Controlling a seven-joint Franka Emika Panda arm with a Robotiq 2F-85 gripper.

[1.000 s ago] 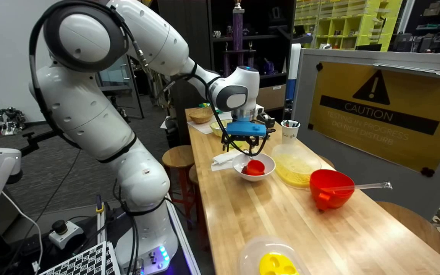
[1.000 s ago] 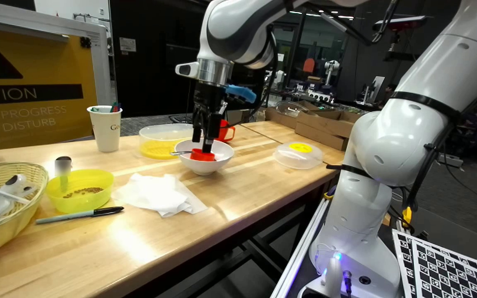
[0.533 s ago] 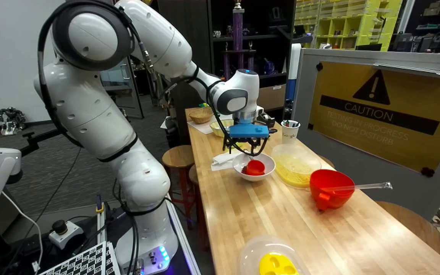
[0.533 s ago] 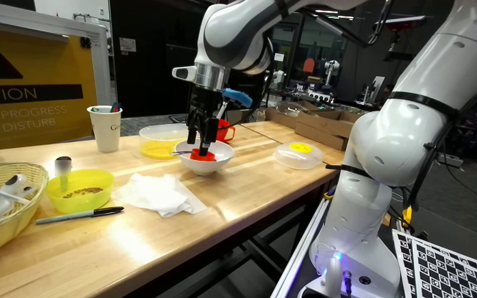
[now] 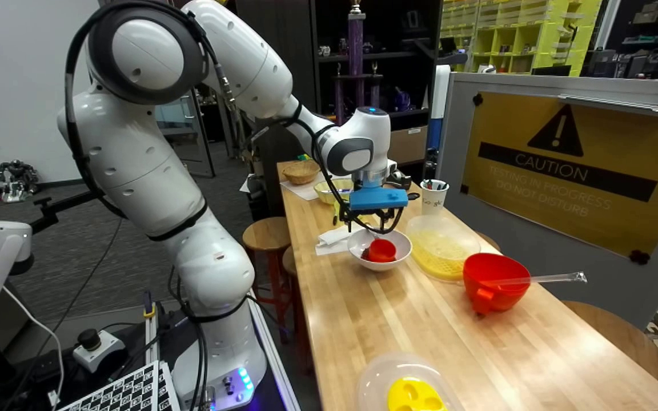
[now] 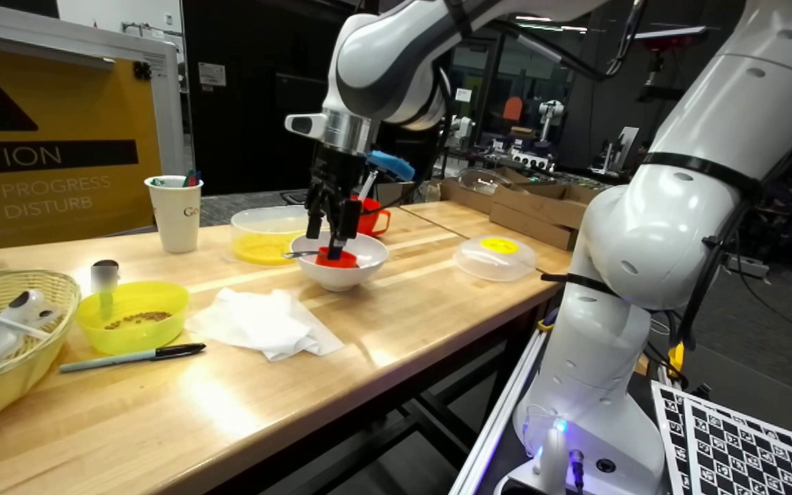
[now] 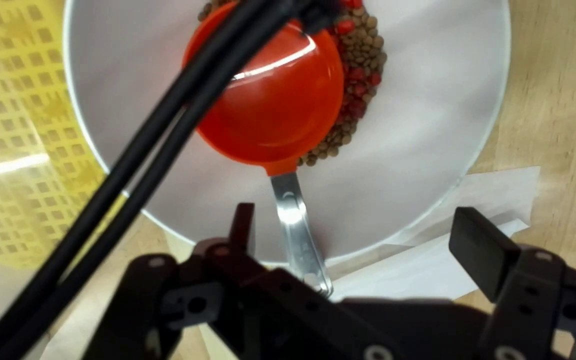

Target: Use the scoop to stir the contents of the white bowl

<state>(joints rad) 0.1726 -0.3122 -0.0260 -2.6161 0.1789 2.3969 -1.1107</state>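
Since one second ago, my pincer (image 7: 360, 236) has shifted slightly; the white bowl (image 7: 418, 125) and red scoop (image 7: 283, 125) remain stationary. My fingers (image 7: 483, 252) stand wide apart. In the wrist view, the scoop's handle (image 7: 299, 230) crosses the bowl's rim between them; its cup sits in the bowl, among brown and red pieces (image 7: 360, 52).

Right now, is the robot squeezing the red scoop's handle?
No: in the wrist view, the gripper stands open, with space showing on both sides of the metal handle of the red scoop.
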